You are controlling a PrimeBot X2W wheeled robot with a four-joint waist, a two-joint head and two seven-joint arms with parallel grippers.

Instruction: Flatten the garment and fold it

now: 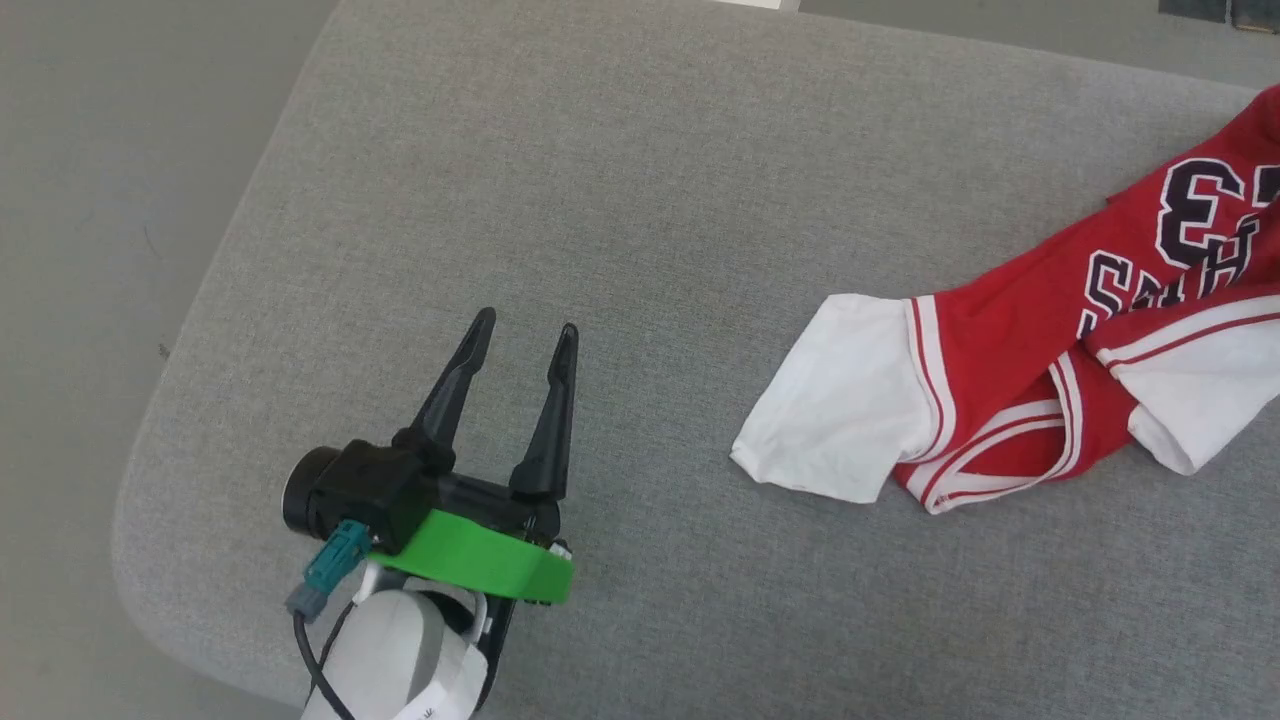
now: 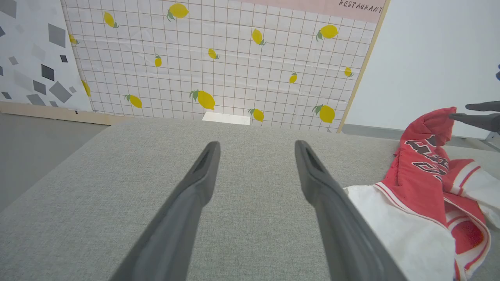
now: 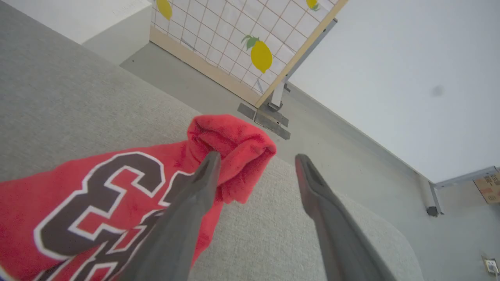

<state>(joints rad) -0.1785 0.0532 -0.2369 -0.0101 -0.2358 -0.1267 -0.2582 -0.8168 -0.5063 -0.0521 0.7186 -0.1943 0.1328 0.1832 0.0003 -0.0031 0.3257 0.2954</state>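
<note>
The garment (image 1: 1000, 330), a red jersey T-shirt with white sleeves and black lettering, lies crumpled at the right side of the grey padded surface (image 1: 650, 200). One white sleeve (image 1: 840, 400) points left. My left gripper (image 1: 528, 325) hovers open and empty over bare fabric, left of that sleeve; in the left wrist view (image 2: 256, 146) the garment (image 2: 422, 179) lies to its right. My right gripper (image 3: 258, 158) is open at the garment's far red end (image 3: 230, 144), where a bunched fold rests against its left finger. Its fingertips (image 2: 474, 117) show beside the raised red fold.
The padded surface has a rounded corner at the lower left (image 1: 150, 560), with grey floor (image 1: 100, 200) beyond. A lemon-print panel (image 2: 218, 58) and a white wall (image 2: 429, 58) stand behind. A panel foot (image 3: 269, 117) rests on the floor past the far edge.
</note>
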